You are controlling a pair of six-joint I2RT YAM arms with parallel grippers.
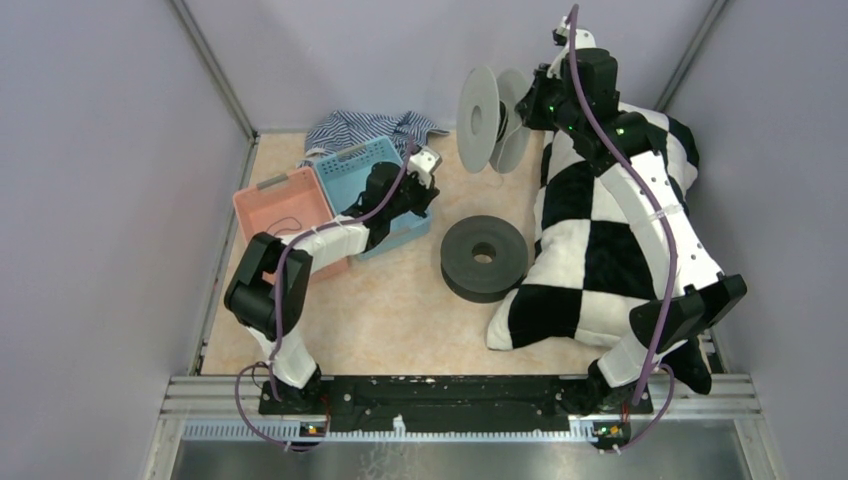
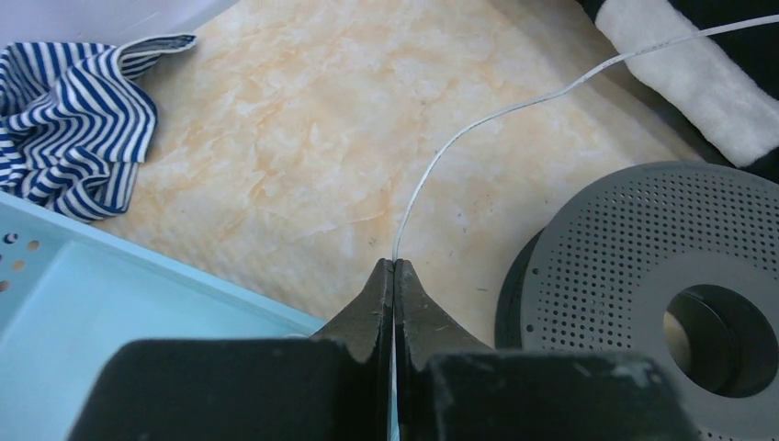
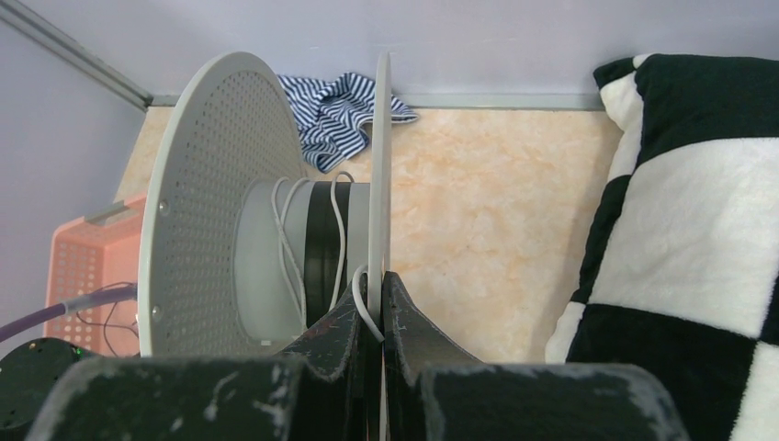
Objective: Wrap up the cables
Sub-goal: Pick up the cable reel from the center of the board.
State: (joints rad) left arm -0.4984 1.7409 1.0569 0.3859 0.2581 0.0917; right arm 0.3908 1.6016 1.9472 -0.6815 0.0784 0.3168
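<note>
White cable (image 2: 398, 241): one end is pinched in my left fingers (image 2: 392, 280), which are closed tight on it. From there it rises free over the tabletop (image 1: 400, 310), curving up and right toward the checkered cushion (image 1: 600, 230). Its other end makes a few loose turns (image 3: 336, 230) round the hub of the white spool (image 3: 197, 202), with a short loop lying right at my right fingers (image 3: 382, 296).

Right fingers: closed, clamping the thin near flange of the white spool. The spool is on edge with its flanges vertical. It is held up clear of the tabletop.

Black cable (image 3: 108, 317): lies in loose loops inside the pink basket (image 1: 262, 205).

Blue basket (image 1: 350, 165): touches the pink one on its right side. My left forearm lies across it, so I cannot make out the contents.

Dark grey spool (image 1: 465, 262): lies flat on the tabletop between the blue basket and the cushion, just beside the cushion's edge.

Striped cloth (image 1: 365, 128): bunched behind the baskets at the far wall.

Left arm: elbow folded back near the left edge, forearm reaching forward over the blue basket, wrist above its far right corner.

Right arm: stretched far out over the cushion, wrist near the far wall at the white spool.
</note>
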